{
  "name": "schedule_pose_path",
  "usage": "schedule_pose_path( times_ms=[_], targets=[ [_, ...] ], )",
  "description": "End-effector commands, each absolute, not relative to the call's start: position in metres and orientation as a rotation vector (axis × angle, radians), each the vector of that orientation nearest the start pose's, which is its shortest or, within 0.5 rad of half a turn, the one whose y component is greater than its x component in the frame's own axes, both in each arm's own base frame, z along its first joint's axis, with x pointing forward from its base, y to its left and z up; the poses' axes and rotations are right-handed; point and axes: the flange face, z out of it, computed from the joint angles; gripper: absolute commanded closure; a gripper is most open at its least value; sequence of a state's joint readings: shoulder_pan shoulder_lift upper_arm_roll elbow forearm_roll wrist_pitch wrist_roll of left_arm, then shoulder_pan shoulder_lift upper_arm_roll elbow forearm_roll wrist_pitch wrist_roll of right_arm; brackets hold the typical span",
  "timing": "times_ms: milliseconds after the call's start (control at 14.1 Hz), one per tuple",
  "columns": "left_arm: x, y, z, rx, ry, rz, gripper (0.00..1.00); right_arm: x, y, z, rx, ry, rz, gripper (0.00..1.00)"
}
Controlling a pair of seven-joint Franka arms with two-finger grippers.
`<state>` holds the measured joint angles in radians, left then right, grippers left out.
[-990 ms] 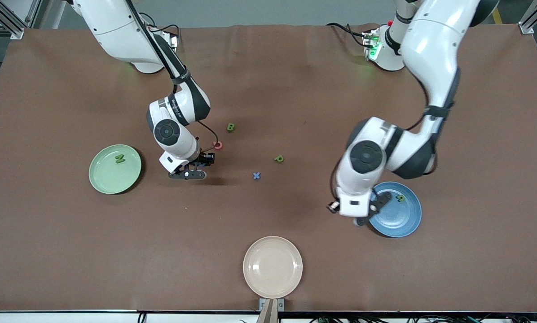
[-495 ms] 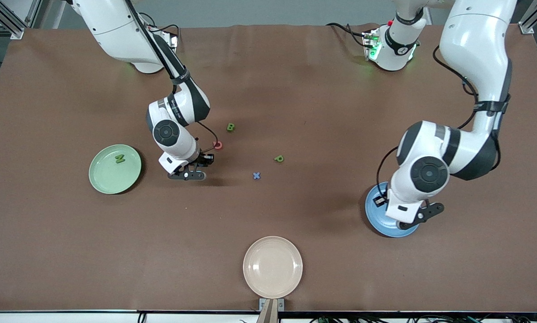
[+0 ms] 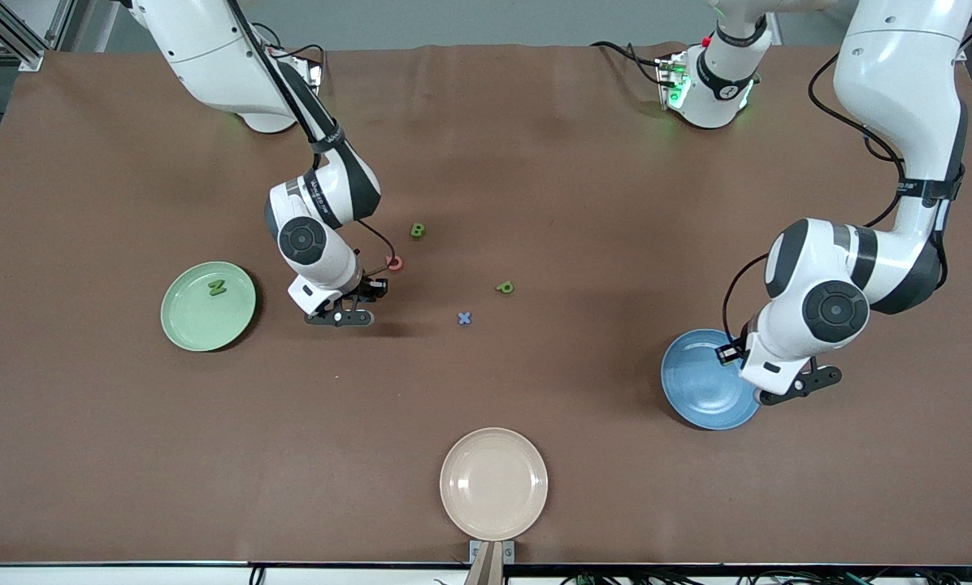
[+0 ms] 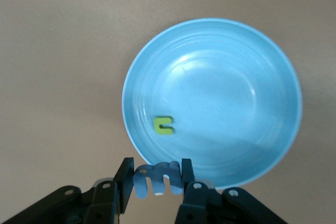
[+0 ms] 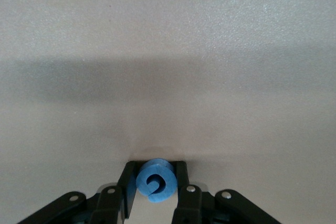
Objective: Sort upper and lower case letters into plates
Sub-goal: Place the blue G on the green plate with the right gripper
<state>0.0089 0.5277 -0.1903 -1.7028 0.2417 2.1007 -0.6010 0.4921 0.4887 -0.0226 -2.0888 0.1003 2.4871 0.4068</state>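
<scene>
note first what the wrist views give you that the front view does not. in the left wrist view the left gripper (image 4: 156,178) is clamped on a blue m (image 4: 155,178), held above the rim of the blue plate (image 4: 252,82); a green u (image 4: 163,125) lies inside that plate. in the front view the wrist housing covers both letters, and you see only the left gripper (image 3: 803,387) over the edge of the blue plate (image 3: 697,390) toward the left arm's end of the table.

in the right wrist view the right gripper (image 5: 156,182) is clenched on a blue g (image 5: 156,180) down at the table surface. the front view shows the right gripper (image 3: 341,315) low over the brown table (image 3: 535,146) – the letter itself is hidden there.

containers: the mint green plate (image 3: 193,321) holds a green n (image 3: 217,286). the cream plate (image 3: 494,484) stands nearest the front camera.

loose on the table you find a green b (image 3: 418,231), a red round letter (image 3: 394,262) just beside the right wrist, a green p (image 3: 505,287) and, nearer the camera, a blue x (image 3: 464,318).

arm pose: the right arm reaches out from its base with the wrist bent down between the mint green plate and the red round letter. the left arm is folded at the elbow – its wrist points down at the blue plate's edge.
</scene>
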Motion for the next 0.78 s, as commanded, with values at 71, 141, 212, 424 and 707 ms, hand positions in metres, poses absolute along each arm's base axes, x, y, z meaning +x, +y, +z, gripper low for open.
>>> schedule_pose_path(
  times_ms=[71, 141, 212, 424, 707],
  targets=[
    [0.637, -0.091, 0.264, -2.997, -0.409, 0.04, 0.99, 0.53, 0.219, 0.224, -3.177, 0.014, 0.171, 0.75],
    [0.634, -0.091, 0.26, -2.996, -0.406, 0.049, 0.99, 0.535, 0.199, 0.235, -3.205, -0.049, 0.189, 0.75],
    [0.632, -0.091, 0.254, -2.996, -0.406, 0.066, 0.99, 0.54, 0.18, 0.242, -3.209, -0.07, 0.197, 0.75],
    [0.626, -0.079, 0.235, -3.008, -0.429, 0.063, 0.99, 0.55, 0.124, 0.244, -3.196, -0.141, 0.226, 0.75],
    [0.625, -0.079, 0.22, -3.02, -0.427, 0.051, 0.99, 0.564, 0.028, 0.239, -3.152, -0.321, 0.232, 0.74]
  ],
)
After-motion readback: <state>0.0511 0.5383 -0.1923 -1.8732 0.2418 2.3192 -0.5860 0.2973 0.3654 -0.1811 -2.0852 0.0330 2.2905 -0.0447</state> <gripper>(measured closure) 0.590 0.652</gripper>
